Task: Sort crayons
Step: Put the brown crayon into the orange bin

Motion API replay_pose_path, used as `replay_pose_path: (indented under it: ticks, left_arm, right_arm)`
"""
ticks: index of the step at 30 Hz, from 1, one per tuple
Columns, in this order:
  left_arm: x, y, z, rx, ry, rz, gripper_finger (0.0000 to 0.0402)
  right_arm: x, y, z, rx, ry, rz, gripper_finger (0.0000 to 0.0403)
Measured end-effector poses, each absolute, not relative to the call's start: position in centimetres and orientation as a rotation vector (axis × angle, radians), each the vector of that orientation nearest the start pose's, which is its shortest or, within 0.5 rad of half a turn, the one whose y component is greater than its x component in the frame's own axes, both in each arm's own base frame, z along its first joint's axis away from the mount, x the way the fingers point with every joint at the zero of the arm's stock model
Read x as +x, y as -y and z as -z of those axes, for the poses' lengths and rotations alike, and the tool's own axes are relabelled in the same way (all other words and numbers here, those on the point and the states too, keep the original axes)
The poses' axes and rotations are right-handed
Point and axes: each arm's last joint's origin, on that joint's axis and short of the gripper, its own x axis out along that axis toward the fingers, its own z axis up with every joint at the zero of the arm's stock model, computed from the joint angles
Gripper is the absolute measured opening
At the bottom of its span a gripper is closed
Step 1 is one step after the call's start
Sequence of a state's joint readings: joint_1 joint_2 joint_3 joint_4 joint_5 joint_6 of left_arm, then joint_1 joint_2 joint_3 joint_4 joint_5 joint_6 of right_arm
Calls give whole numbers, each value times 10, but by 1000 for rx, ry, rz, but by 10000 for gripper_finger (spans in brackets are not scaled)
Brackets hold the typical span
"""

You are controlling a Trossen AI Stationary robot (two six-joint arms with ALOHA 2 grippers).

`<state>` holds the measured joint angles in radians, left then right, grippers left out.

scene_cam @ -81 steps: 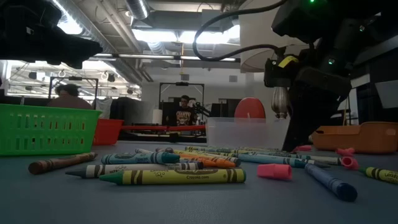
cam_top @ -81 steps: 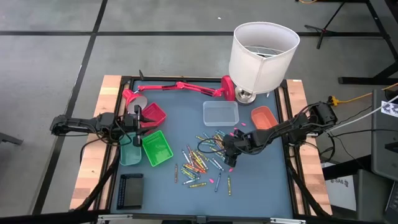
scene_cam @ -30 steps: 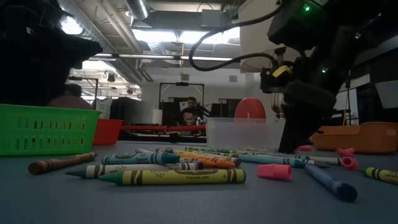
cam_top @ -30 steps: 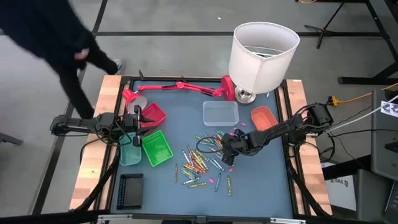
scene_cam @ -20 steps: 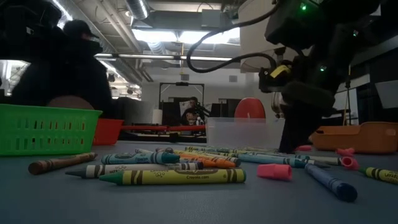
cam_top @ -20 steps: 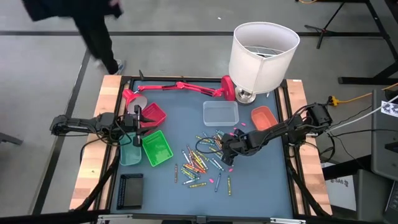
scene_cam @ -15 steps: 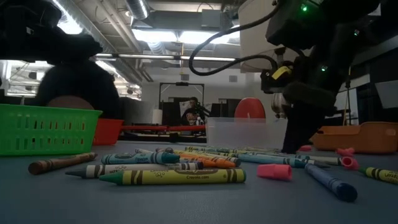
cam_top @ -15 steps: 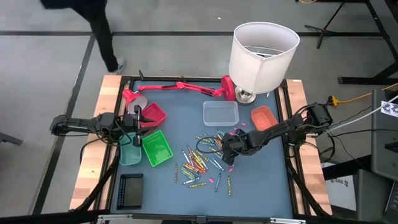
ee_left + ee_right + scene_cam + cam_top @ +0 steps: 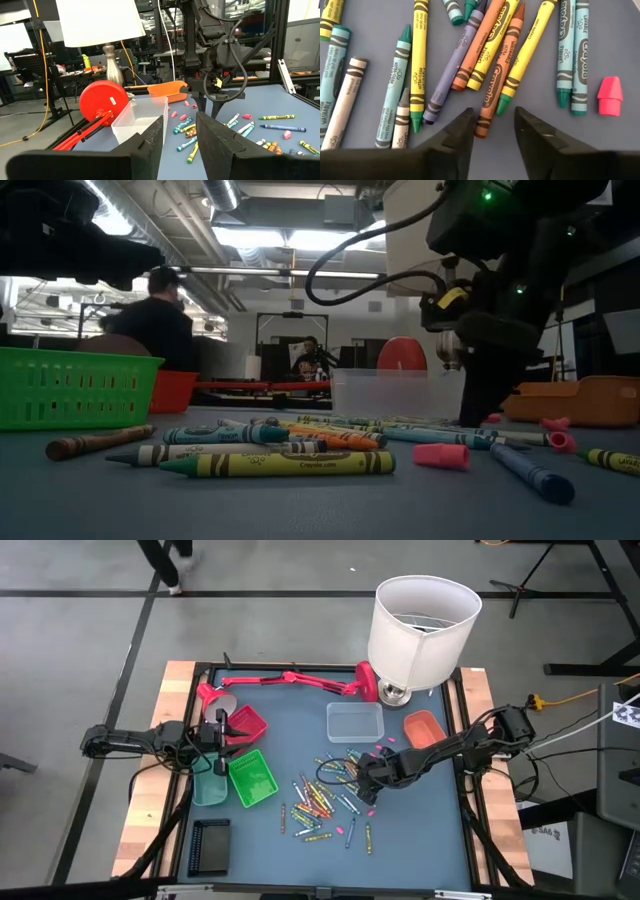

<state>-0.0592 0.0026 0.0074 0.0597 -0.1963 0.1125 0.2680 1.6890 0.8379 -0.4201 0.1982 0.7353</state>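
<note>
Across the blue worktop (image 9: 300, 865) we see, biggest first, a white lampshade (image 9: 424, 625) at the far edge, with a red desk lamp (image 9: 290, 682) folded flat beside it. Nearer the middle sits a clear tub (image 9: 354, 722), an orange tray (image 9: 424, 728) just to its right, and over on the left a green basket (image 9: 251, 778) and a red tray (image 9: 246, 724).

Both dark arms reach in from the sides. Our left gripper (image 9: 219, 737) hangs by the red tray and green basket, its jaws apart — the left wrist view shows a clear gap between the two fingers (image 9: 142, 147). Our right gripper (image 9: 368, 774) is down low over the scatter of crayons (image 9: 322, 798), and its jaws are also apart, with the end of a crayon between them; the right wrist view shows the fingers (image 9: 455, 135) either side of the blunt end of a brown crayon (image 9: 496, 92), among yellow, green, purple and orange ones.

Those crayons lie loose in the middle of the worktop, between the green basket and the right gripper. Small pink bits (image 9: 351, 825) lie among them — one shows close up (image 9: 610, 95).

A person (image 9: 155, 325) stands in the room beyond.
</note>
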Motion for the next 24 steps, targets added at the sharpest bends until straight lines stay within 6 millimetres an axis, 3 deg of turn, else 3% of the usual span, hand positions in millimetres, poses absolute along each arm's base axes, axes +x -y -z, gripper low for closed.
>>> replay_pose_path:
  ticks: [15,24]
  left_arm:
    - [97,0,-172,104,56,-141,100]
    - [97,0,-171,104,56,-140,100]
  right_arm:
    - [277,-71,-129,359,-1196,373,16]
    - [284,-73,-140,332,-1228,339,23]
